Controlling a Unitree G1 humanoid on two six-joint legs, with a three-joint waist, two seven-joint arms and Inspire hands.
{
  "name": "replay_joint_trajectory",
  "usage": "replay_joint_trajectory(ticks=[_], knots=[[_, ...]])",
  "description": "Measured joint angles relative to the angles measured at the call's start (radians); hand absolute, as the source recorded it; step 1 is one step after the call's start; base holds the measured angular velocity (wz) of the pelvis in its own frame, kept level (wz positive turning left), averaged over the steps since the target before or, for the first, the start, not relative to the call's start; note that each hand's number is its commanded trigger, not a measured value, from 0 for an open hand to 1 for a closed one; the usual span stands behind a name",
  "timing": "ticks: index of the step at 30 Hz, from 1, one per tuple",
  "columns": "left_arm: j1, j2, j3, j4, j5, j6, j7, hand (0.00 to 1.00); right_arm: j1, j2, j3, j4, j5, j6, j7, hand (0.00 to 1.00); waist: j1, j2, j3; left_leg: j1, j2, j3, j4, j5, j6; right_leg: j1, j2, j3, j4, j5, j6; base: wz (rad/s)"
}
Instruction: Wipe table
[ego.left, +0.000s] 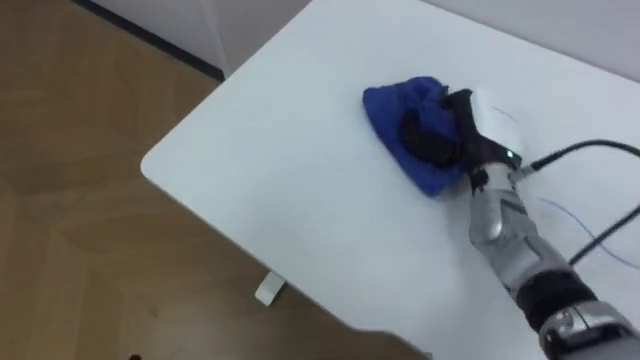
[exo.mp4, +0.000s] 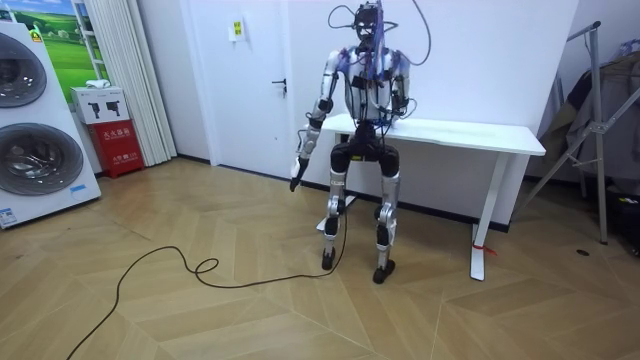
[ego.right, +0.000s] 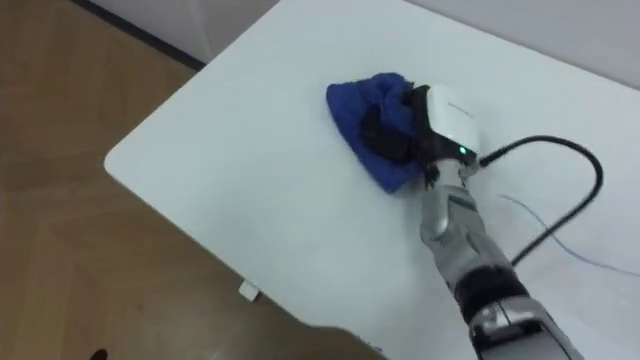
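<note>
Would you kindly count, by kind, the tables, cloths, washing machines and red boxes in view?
table: 1
blue cloth: 1
washing machines: 2
red box: 1
Total: 5

Herringbone wood floor (exo.mp4: 200, 310), white wall (exo.mp4: 480, 60) w/ door (exo.mp4: 250, 100), washers (exo.mp4: 40, 160) at room view's left

The cloth (ego.left: 388, 108) is soft blue fabric, matt and slightly fuzzy, bunched into folds. The surface (ego.left: 300, 170) is smooth and white with a faint even sheen. The right hand (ego.left: 478, 125) has a glossy white plastic shell on its back and matt black fingers (ego.left: 425, 138). The floor (ego.left: 80, 200) is wood, its grain visible, with a light satin finish.
</note>
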Motion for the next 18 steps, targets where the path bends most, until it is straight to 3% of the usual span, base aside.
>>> replay_joint_trajectory(ticks=[2,3,5,7,9,10,12,14,15,18], knots=[[0.004,0.001,0.051,-0.024,0.002,-0.011,0.004,0.00,0.060,-0.022,-0.088,0.014,0.014,-0.009,-0.014,1.00,-0.028,-0.019,-0.0129,0.005,-0.014,0.002,-0.003,0.001,0.004,0.008,-0.012,0.001,-0.013,0.007,0.012,0.00],[0.006,0.001,0.061,-0.038,0.002,-0.014,0.006,0.00,0.077,-0.035,-0.114,0.019,0.017,-0.011,-0.016,1.00,-0.035,-0.021,-0.0141,0.009,-0.016,0.003,-0.004,0.000,0.006,0.013,-0.014,0.002,-0.014,0.010,0.015,-0.06],[0.006,0.002,0.074,-0.056,-0.001,-0.036,0.014,0.00,0.127,-0.081,-0.179,0.044,0.042,-0.007,-0.020,1.00,-0.047,-0.015,-0.0109,0.038,-0.019,0.007,-0.013,-0.003,0.012,0.030,-0.016,0.004,-0.019,0.026,0.017,-0.17],[0.002,0.001,0.072,-0.058,-0.003,-0.041,0.012,0.00,0.156,-0.091,-0.208,0.048,0.047,-0.003,-0.028,1.00,-0.062,-0.008,-0.0098,0.047,-0.019,0.011,-0.014,-0.008,0.019,0.044,-0.015,0.002,-0.033,0.030,0.019,-0.12],[-0.010,-0.021,0.068,-0.058,-0.004,-0.039,0.011,0.00,0.158,-0.095,-0.219,0.032,0.055,0.017,-0.040,1.00,-0.074,0.013,-0.0103,0.046,-0.017,0.015,-0.019,-0.008,0.021,0.035,-0.014,0.013,-0.027,0.031,0.017,-0.18],[-0.016,-0.032,0.067,-0.058,-0.002,-0.039,0.011,0.00,0.154,-0.095,-0.214,0.021,0.055,0.026,-0.044,1.00,-0.064,0.015,-0.0128,0.049,-0.017,0.015,-0.022,-0.008,0.021,0.031,-0.013,0.021,-0.022,0.033,0.015,-0.36],[-0.043,-0.052,0.036,-0.028,-0.005,-0.037,0.004,0.00,0.101,-0.081,-0.182,0.001,0.052,0.095,-0.053,1.00,-0.030,0.037,-0.0142,0.052,-0.013,0.029,-0.031,0.000,0.023,0.000,-0.010,0.057,-0.002,0.039,0.007,-0.44],[-0.067,-0.062,0.024,0.008,-0.005,-0.035,0.003,0.00,0.062,-0.062,-0.127,-0.034,0.038,0.144,-0.045,1.00,-0.004,0.045,-0.0105,0.050,-0.011,0.027,-0.034,0.003,0.023,-0.022,-0.008,0.072,0.010,0.044,-0.001,-0.42],[-0.082,-0.066,0.009,0.021,-0.008,-0.032,0.003,0.00,0.026,-0.044,-0.064,-0.044,0.036,0.172,-0.033,1.00,0.019,0.044,-0.0092,0.049,-0.012,0.027,-0.040,0.005,0.023,-0.038,-0.007,0.081,0.016,0.047,-0.006,-0.40],[-0.096,-0.068,-0.040,0.038,-0.023,-0.016,0.001,0.00,-0.071,0.001,0.063,-0.050,0.032,0.198,0.002,1.00,0.029,0.035,-0.0012,0.038,-0.013,0.025,-0.051,0.020,0.022,-0.056,-0.007,0.084,0.021,0.048,-0.007,-0.04]])
